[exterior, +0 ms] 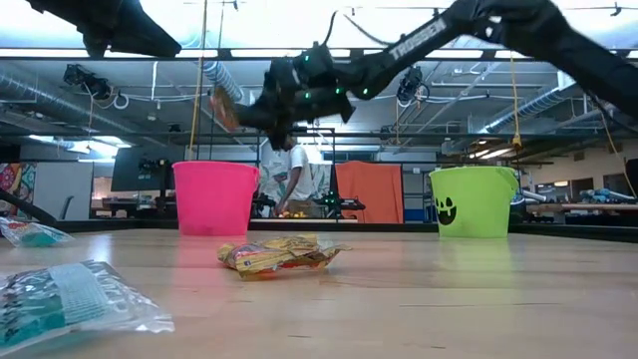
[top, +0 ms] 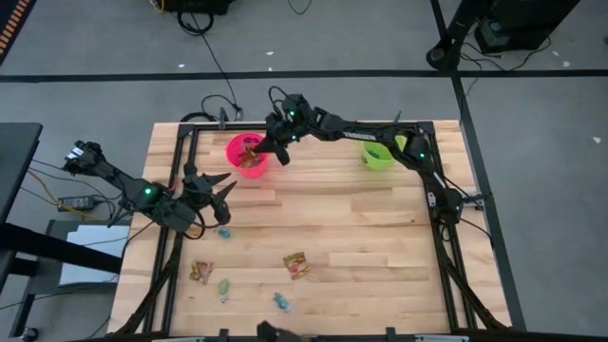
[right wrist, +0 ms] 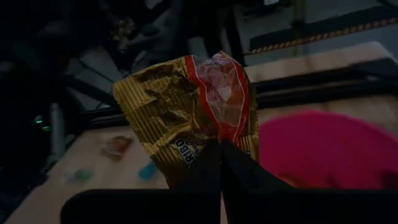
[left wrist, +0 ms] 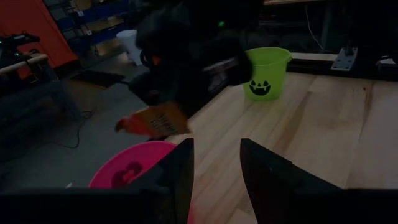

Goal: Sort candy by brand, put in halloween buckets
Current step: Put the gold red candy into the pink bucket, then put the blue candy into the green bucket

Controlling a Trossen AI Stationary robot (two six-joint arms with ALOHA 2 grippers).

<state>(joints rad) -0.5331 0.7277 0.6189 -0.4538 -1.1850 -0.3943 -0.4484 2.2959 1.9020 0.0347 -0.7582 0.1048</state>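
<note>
The hot pink bucket (top: 249, 155) stands on its base near the table's far edge, and the lime green bucket (top: 378, 154) with its black face stands to its right. My right gripper (top: 276, 148) hovers at the pink bucket's right rim, shut on an orange-red-gold candy packet (right wrist: 186, 109). My left gripper (top: 215, 188) is open and hangs left of and nearer than the pink bucket, touching nothing. Loose candy lies flat on the near half: two orange packets (top: 296, 265) (top: 200, 271) and teal pieces (top: 225, 232) (top: 224, 285) (top: 281, 302). My right gripper pinches the candy packet between its two fingers at one end of the wrapper (right wrist: 210, 144). The rest of the crinkled packet (exterior: 221, 106) sticks out beyond the fingertips. It is lifted clear, high above the pink bucket's (exterior: 214, 196) rim.
The arms' black frame rails (top: 180, 161) run along the table's left, far and right sides. Bare wood lies between the buckets and over the table's right half. In the low view an orange packet (exterior: 279, 255) and a teal wrapper (exterior: 70, 299) lie close by, and a person stands in the room behind.
</note>
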